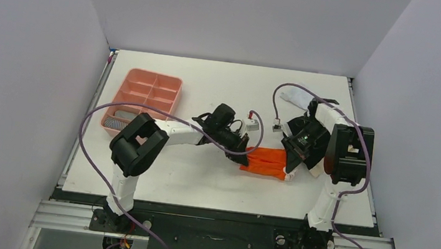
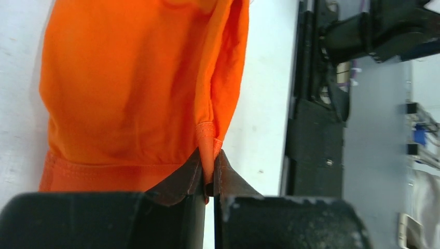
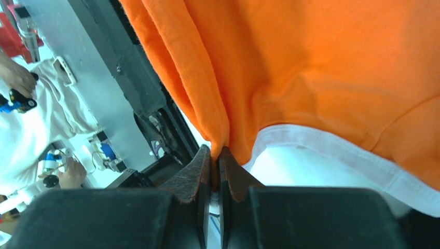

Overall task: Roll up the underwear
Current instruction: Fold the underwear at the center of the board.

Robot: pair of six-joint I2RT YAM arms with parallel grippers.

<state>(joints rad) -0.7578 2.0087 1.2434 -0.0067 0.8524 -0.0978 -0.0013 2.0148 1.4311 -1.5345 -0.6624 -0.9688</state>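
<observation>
White table (image 1: 198, 185): orange underwear (image 1: 267, 162) right of centre, long axis running left to right between left tool (image 2: 208, 158) and right tool (image 3: 215, 153), each clamped on an opposite end fold, cloth apparently slack, both arms equally near

The orange underwear (image 1: 265, 162) is soft, matt knit cloth with a stitched white hem, the left gripper (image 2: 210, 155) has dark, grainy, scuffed pads (image 2: 181, 179), the pink tray (image 1: 156, 74) looks smooth plastic, and the table (image 1: 199, 178) is matt white
</observation>
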